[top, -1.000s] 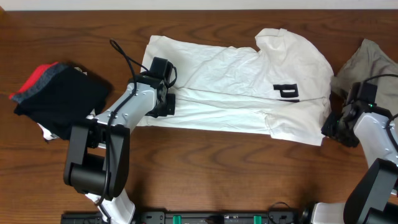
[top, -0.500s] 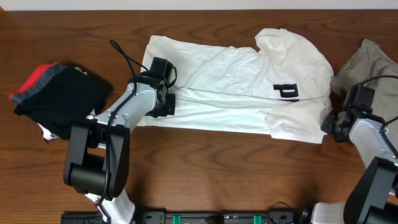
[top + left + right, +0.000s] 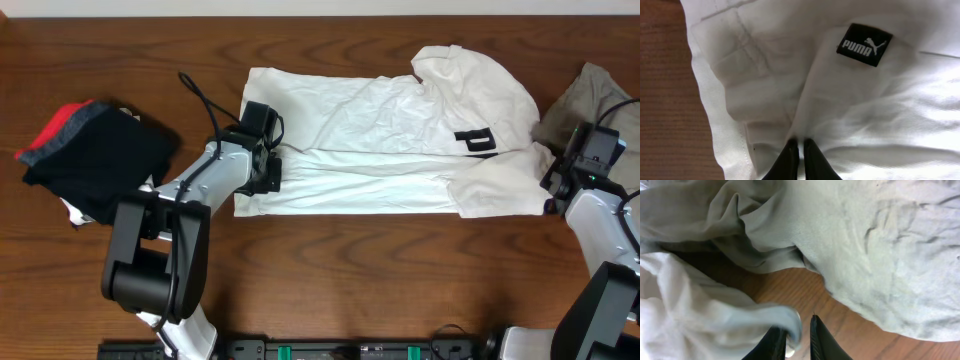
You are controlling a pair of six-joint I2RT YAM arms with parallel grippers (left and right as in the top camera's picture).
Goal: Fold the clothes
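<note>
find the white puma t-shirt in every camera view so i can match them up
overhead: white T-shirt spread across the middle of the frame.
left wrist: white T-shirt fills nearly the whole frame, black PUMA label upper right.
right wrist: only a bunched corner of the white T-shirt, lower left, at the right end effector.
shared landmark: the brown wooden table, at the left edge in left wrist, centre in right wrist.

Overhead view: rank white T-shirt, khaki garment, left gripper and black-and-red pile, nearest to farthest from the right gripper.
1. white T-shirt: its right corner is at the fingers of the right gripper.
2. khaki garment: just beyond, at the far right edge.
3. left gripper: on the shirt's left end.
4. black-and-red pile: far left.
</note>
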